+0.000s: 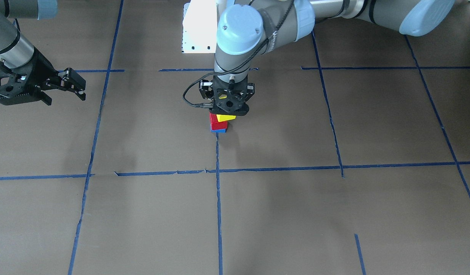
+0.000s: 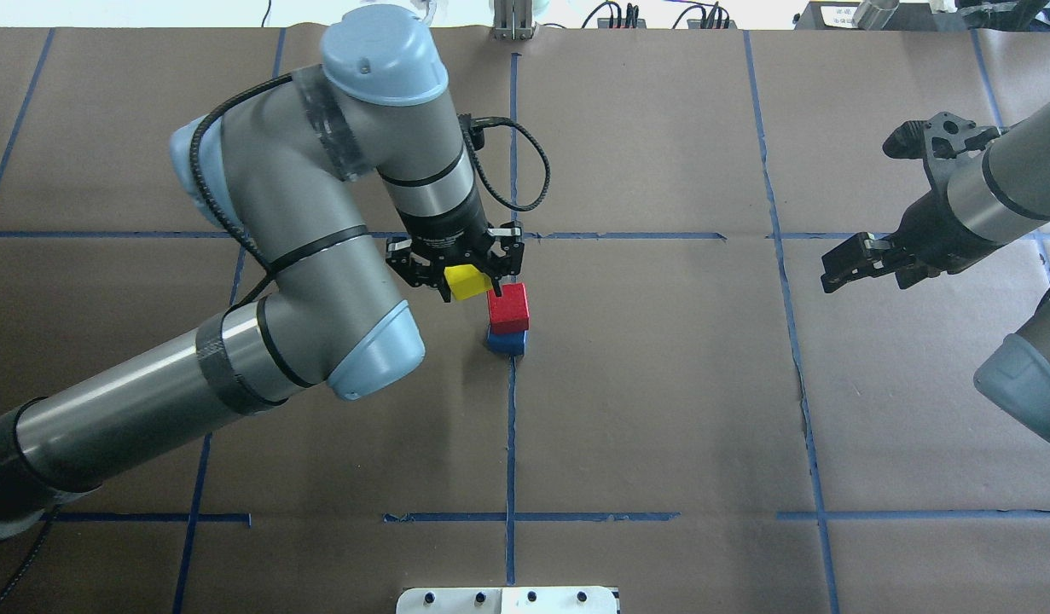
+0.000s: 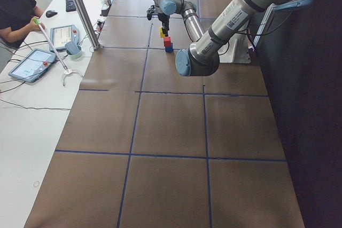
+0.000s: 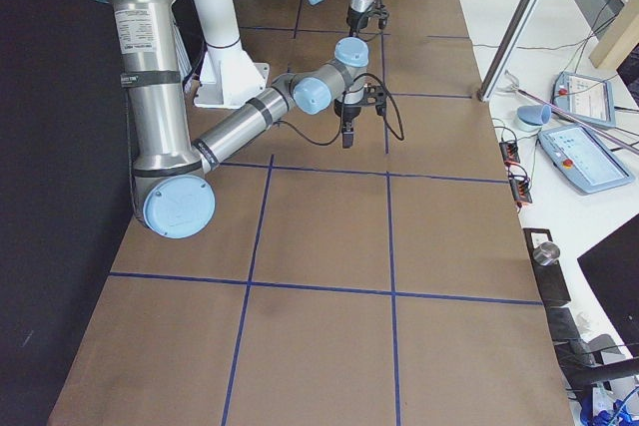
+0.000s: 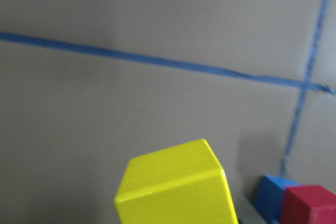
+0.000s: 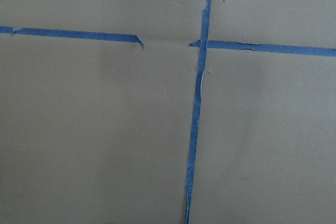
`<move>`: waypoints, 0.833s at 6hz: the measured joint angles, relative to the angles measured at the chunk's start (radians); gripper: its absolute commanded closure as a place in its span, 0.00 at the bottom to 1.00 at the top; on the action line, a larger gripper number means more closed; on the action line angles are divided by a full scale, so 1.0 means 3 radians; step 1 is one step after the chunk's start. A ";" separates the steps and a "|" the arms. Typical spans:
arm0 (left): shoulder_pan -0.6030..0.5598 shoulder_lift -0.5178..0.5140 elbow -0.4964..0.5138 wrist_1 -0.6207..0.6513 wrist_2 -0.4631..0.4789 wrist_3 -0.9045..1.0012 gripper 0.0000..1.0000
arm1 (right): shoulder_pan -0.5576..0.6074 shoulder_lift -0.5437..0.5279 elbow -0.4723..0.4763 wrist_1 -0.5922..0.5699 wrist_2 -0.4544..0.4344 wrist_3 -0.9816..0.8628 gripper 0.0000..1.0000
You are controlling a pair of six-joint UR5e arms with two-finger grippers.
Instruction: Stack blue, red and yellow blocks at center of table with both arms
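A red block (image 2: pixel 508 308) sits on a blue block (image 2: pixel 507 343) at the table's center; both also show in the front view, red (image 1: pixel 213 120) over blue (image 1: pixel 218 130). My left gripper (image 2: pixel 465 281) is shut on a yellow block (image 2: pixel 466 281) and holds it in the air, just left of the red block and slightly above it. The left wrist view shows the yellow block (image 5: pixel 176 187) close up, with the red block (image 5: pixel 310 204) and blue block (image 5: pixel 270 195) at lower right. My right gripper (image 2: pixel 844 266) is open and empty, far off to the right.
Blue tape lines (image 2: pixel 512 426) divide the brown table into squares. A white mount plate (image 1: pixel 198 28) stands at the robot's base. An operator (image 3: pixel 16 12) with tablets sits at a side table in the left view.
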 measured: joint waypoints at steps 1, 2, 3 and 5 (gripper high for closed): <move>0.0080 -0.0039 0.0060 0.0004 0.0128 0.0104 1.00 | 0.0000 0.0000 0.0000 0.0003 -0.0003 0.0001 0.00; 0.0171 -0.0046 0.0078 0.0012 0.0231 0.0130 0.99 | 0.0000 0.0000 -0.0002 0.0004 -0.0004 0.0001 0.00; 0.0209 -0.0043 0.0078 0.0023 0.0267 0.0133 0.96 | 0.0000 0.0000 -0.0003 0.0005 -0.0005 0.0001 0.00; 0.0223 -0.0022 0.0056 0.0035 0.0282 0.0125 0.07 | -0.0004 0.0004 -0.0005 0.0005 -0.0005 0.0001 0.00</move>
